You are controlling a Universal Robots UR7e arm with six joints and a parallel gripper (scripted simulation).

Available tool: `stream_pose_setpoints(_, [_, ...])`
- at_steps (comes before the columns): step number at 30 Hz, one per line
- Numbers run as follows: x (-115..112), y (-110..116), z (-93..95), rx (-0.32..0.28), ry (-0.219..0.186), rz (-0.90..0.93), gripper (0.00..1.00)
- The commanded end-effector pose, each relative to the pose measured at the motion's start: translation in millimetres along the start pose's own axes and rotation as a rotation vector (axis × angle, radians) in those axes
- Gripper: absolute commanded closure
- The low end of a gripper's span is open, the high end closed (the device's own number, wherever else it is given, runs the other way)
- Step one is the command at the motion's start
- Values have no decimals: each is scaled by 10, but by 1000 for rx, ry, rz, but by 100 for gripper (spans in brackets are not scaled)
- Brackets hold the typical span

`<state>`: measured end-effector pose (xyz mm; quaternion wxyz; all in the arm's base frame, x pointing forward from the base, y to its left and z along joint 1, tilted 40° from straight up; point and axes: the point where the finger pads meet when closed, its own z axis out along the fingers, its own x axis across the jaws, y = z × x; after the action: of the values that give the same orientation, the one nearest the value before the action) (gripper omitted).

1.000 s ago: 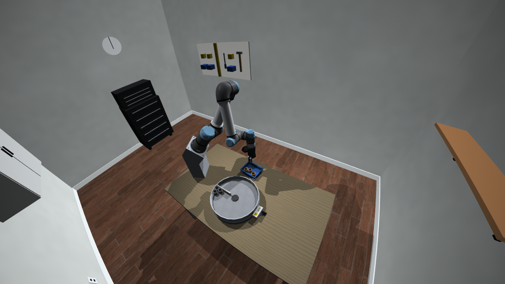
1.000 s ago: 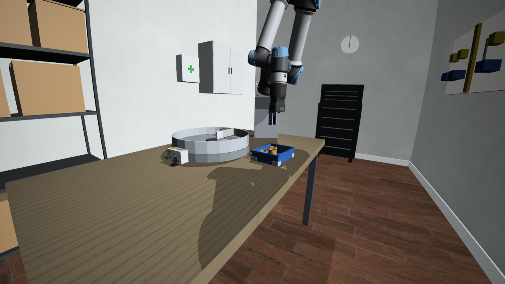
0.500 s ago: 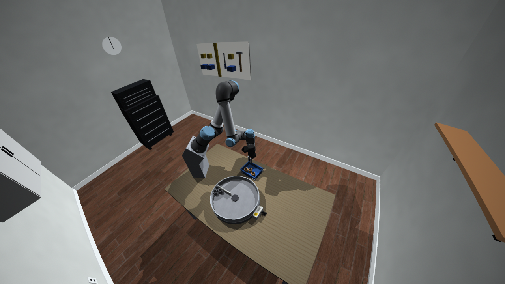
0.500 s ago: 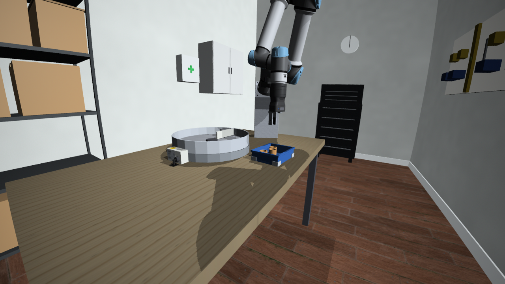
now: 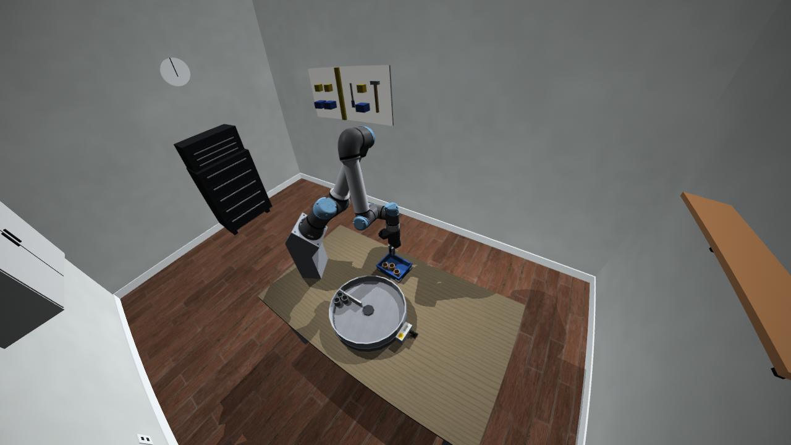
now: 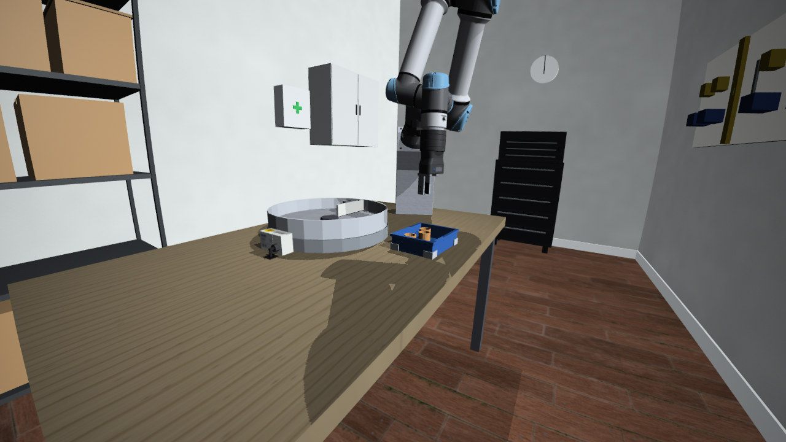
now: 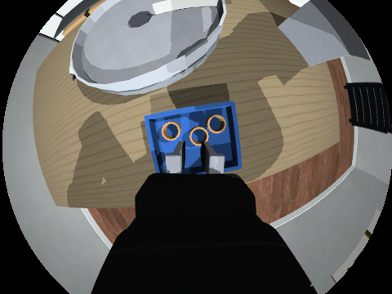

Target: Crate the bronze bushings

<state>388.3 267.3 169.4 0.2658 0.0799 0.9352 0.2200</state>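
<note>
Over the crate: your gripper (image 5: 392, 251) (image 6: 424, 192) (image 7: 193, 150) hung fingers down, above the rim & apart from the bushings.
Jaws: you had them part open, a bit under half, w/ nothing held btwn them.
Arm: your arm (image 5: 358, 182) (image 6: 466, 54) reached out from the grey pedestal (image 5: 304, 257) (image 6: 414, 192) (image 7: 318, 37), bent high, its wrist end turned down.
Crate: your blue crate (image 5: 387, 275) (image 6: 409, 245) (image 7: 237, 135) sat on the wooden table (image 5: 458, 343) (image 6: 220, 307) (image 7: 314, 106), near the turning table (image 5: 403, 309) (image 6: 330, 228) (image 7: 131, 87), w/ a small gap btwn the two.
Bronze: you had 3 bronze bushings (image 5: 391, 269) (image 6: 424, 236) (image 7: 190, 136) in the crate, upright, open ends up; in the wrist view the mid. one showed closest to the fingertips.
Steel: you had 3 steel bushings (image 5: 337, 303) grouped on the turning table, inside its rim & next to the pale bar (image 5: 350, 297) (image 6: 350, 207) (image 7: 184, 6).
Hub: you could see the dark disc (image 5: 368, 310) (image 6: 330, 217) (image 7: 140, 19) at the turning table's ctr., by the bar's inner end.
Box: you had a small white box (image 5: 404, 330) (image 6: 277, 242) w/ a yellow mark just beside the turning table's outer wall.
</note>
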Motion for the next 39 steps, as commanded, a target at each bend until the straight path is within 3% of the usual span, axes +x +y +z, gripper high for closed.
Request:
stream_pose_setpoints(1, [-3, 3, -3, -1, -1, 0, 53])
stream_pose_setpoints(38, [-3, 3, -3, -1, -1, 0, 53])
stream_pose_setpoints(39, [-3, 3, -3, -1, -1, 0, 0])
